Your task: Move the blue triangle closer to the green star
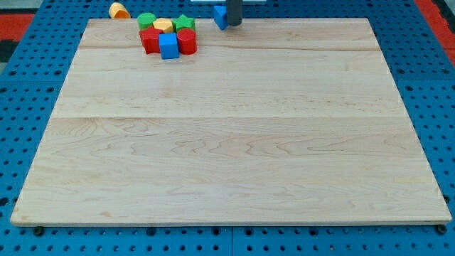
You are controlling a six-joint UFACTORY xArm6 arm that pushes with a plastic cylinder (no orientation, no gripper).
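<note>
The blue triangle (220,16) sits at the view's top edge of the wooden board (227,142), a little right of a cluster of blocks. The green star (185,23) is at the right end of that cluster, a short gap to the left of the triangle. The dark rod comes down at the view's top, and my tip (234,24) rests right against the blue triangle's right side.
The cluster also holds a green round block (146,20), a yellow block (163,26), two red blocks (150,40) (187,41) and a blue cube (168,46). An orange block (119,10) lies off the board at the top left.
</note>
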